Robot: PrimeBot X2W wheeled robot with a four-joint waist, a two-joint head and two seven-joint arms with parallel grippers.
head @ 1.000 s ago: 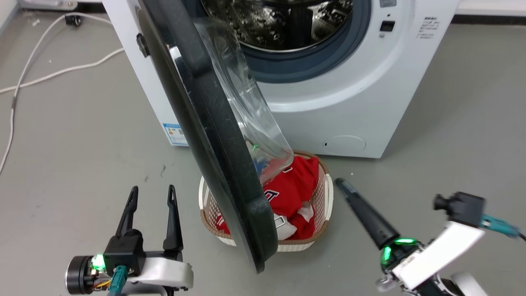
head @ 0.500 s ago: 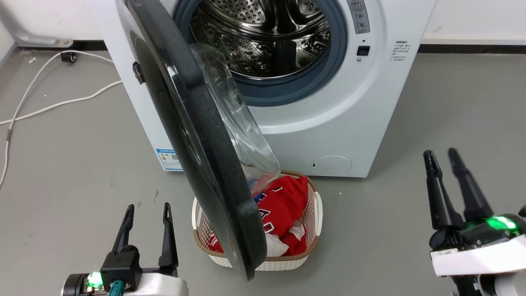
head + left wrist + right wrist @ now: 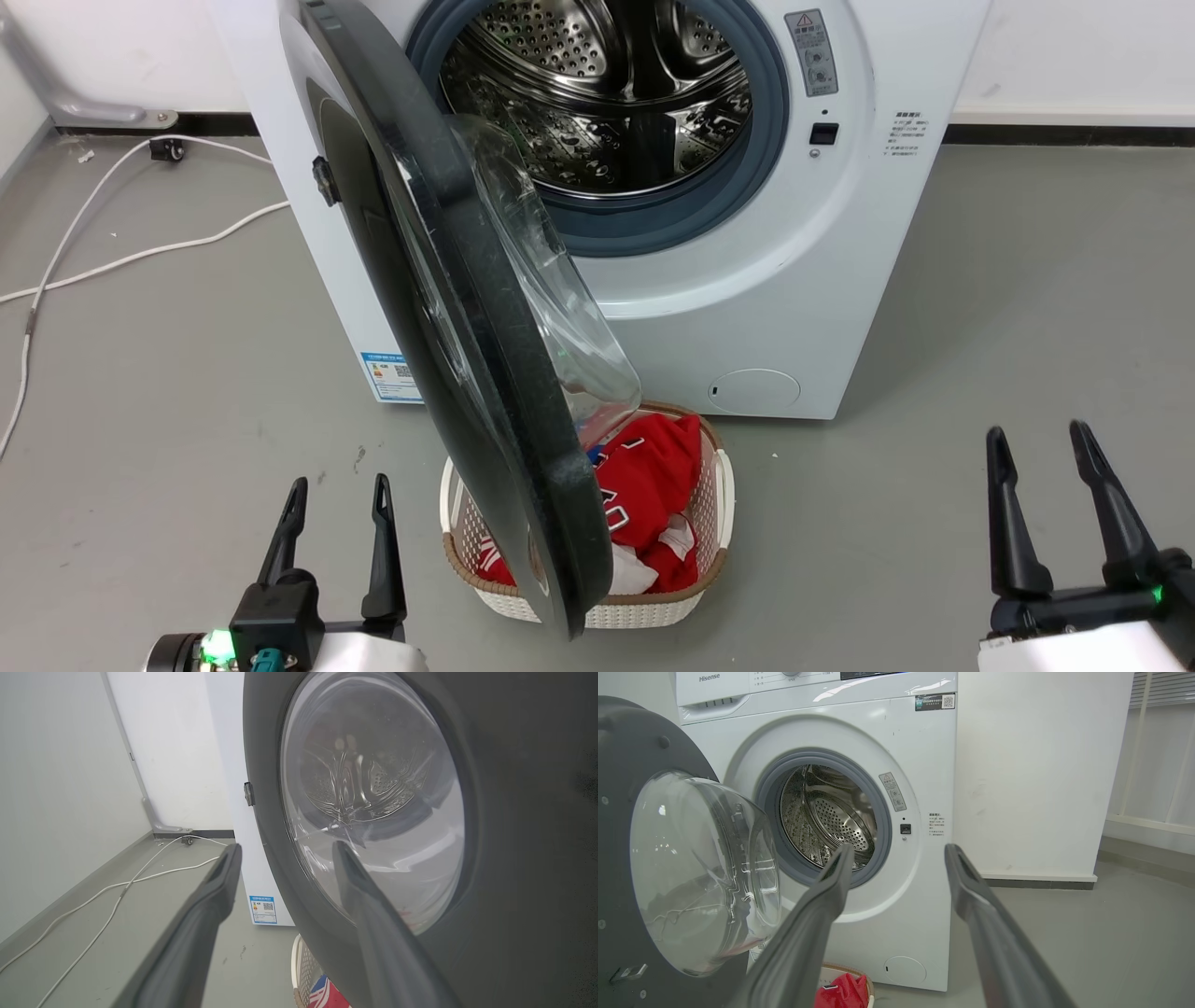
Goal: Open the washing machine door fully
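The washing machine door (image 3: 495, 373) stands swung out from the washing machine (image 3: 794, 308), its free edge over the laundry basket (image 3: 726, 476), drum exposed. Left gripper (image 3: 340, 485) and right gripper (image 3: 1036, 434) hang low, fingers apart and empty, probably to clear the door's arc.

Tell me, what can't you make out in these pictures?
White woven laundry basket: head view, its left part hidden behind the glossy black round door.
Red clothes: whatever lies beneath them, buried in the basket.
Grey warning label and blue sticker on the white front-loading washing machine: print too small, head view.
Machine's top: cut by the head view's upper edge.
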